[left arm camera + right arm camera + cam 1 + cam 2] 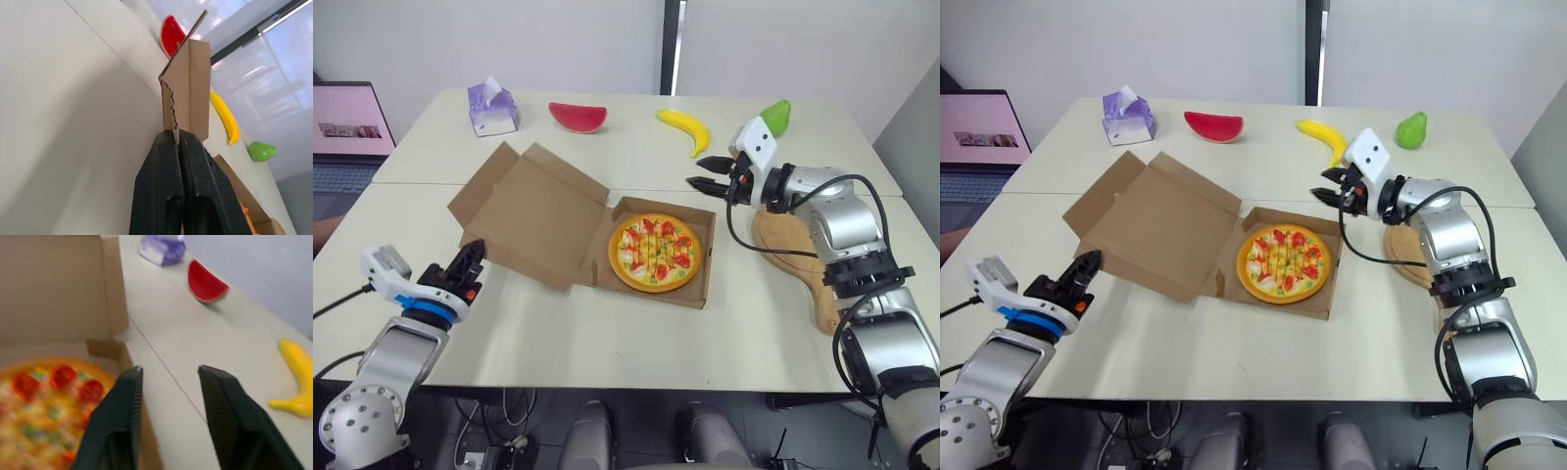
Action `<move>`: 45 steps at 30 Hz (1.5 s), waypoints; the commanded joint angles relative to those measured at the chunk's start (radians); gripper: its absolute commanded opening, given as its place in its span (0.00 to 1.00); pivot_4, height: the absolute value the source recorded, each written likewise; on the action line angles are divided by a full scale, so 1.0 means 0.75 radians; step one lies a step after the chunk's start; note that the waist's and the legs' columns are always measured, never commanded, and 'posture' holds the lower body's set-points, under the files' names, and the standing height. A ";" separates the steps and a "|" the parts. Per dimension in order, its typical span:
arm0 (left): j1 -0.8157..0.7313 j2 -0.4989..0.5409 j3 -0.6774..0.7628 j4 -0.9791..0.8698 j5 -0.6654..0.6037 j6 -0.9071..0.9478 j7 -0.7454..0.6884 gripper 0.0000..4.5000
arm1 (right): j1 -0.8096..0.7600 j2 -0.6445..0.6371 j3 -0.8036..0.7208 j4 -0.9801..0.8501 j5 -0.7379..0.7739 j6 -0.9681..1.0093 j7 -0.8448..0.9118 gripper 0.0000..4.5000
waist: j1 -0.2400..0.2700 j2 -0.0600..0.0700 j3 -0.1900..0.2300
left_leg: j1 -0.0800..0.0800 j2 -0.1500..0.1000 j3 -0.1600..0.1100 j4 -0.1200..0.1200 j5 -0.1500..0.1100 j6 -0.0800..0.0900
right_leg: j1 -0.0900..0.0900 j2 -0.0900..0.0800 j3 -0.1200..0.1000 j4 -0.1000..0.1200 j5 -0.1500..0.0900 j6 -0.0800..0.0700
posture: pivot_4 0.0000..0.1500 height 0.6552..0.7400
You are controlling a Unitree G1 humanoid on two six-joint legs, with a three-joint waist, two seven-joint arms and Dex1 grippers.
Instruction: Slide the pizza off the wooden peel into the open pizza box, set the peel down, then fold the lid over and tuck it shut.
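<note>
Two pincers work around an open pizza box (1273, 305) on the counter (607, 343). The pizza (656, 252) lies flat inside the box's tray, and the lid (533, 211) is thrown back on the left of the box, with its inner face up and its side flaps standing.

The right pincer (697, 172) hovers over the box's far right corner. Its fingers (117, 421) are about half open with nothing between them, and it is clear of the pizza, which lies just below and in front of its tips. The wooden peel (815, 294) rests flat on the counter just right of the box, partly under the right arm and apart from the pizza.

The left pincer (473, 257) is at the lid's near left corner, well left of the pizza. Its fingers (161, 186) are pressed together, and a cardboard flap edge rises right at their tips. Whether any card is caught between them cannot be told.

Beyond the box, along the far side of the counter, lie a purple tissue pack (492, 108), a watermelon slice (578, 117), a banana (685, 129) and a green pear (775, 117).
</note>
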 commanded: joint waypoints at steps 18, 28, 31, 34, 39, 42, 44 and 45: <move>-0.397 0.220 -0.139 0.192 0.237 0.157 -0.283 0.00 | 0.011 0.045 0.002 0.501 -0.186 -0.488 0.358 0.00 | 0.000 -0.001 0.001 | 0.000 0.000 -0.002 0.000 0.000 0.000 | 0.002 0.000 -0.002 0.000 0.000 0.001 | 1.00 1.00; -0.934 0.224 -0.454 0.685 0.747 0.067 -0.749 0.00 | 0.411 -0.042 -0.026 -0.284 -0.044 -0.076 0.460 0.00 | 0.006 -0.001 0.001 | -0.001 -0.001 -0.002 0.000 0.000 -0.001 | 0.001 0.000 -0.003 0.001 0.000 0.001 | 1.00 1.00; -1.089 0.180 -0.525 0.877 0.903 -0.020 -0.886 0.00 | 0.523 -0.051 -0.025 -0.507 -0.017 0.056 0.431 0.00 | 0.003 -0.001 0.001 | -0.001 -0.001 -0.002 0.000 0.000 -0.001 | 0.000 0.000 -0.003 0.001 0.001 0.001 | 1.00 1.00; -1.204 0.142 -0.571 1.032 1.031 -0.099 -1.007 0.00 | 0.602 -0.048 -0.018 -0.686 0.011 0.173 0.401 0.00 | 0.003 -0.001 0.001 | -0.001 -0.001 -0.002 0.000 0.000 -0.001 | 0.000 0.001 -0.003 0.001 0.000 0.001 | 1.00 1.00; -1.373 0.081 -0.586 1.288 1.192 -0.235 -1.146 0.00 | 0.704 -0.027 0.006 -0.917 0.063 0.341 0.355 0.00 | 0.002 -0.001 0.001 | -0.002 -0.001 -0.002 0.000 0.000 -0.001 | -0.001 0.001 -0.004 0.001 0.000 0.001 | 1.00 1.00; -1.445 0.052 -0.580 1.410 1.256 -0.297 -1.222 0.00 | 0.709 -0.019 -0.004 -0.947 0.079 0.378 0.323 0.00 | 0.000 -0.001 0.001 | -0.003 -0.001 -0.002 0.000 0.000 -0.001 | -0.001 0.001 -0.003 0.001 0.000 0.001 | 1.00 1.00; -1.486 0.036 -0.577 1.478 1.294 -0.336 -1.258 0.00 | 0.697 -0.009 -0.024 -0.948 0.090 0.393 0.286 0.00 | 0.000 -0.002 0.002 | -0.003 -0.001 -0.002 0.000 0.000 -0.001 | -0.001 0.001 -0.004 0.001 0.000 0.001 | 1.00 1.00; -1.504 0.029 -0.571 1.509 1.310 -0.351 -1.268 0.00 | 0.693 -0.009 -0.028 -0.944 0.090 0.391 0.271 0.00 | 0.000 -0.002 0.002 | -0.003 -0.001 -0.002 0.000 0.000 -0.001 | -0.001 0.001 -0.004 0.001 0.000 0.001 | 1.00 1.00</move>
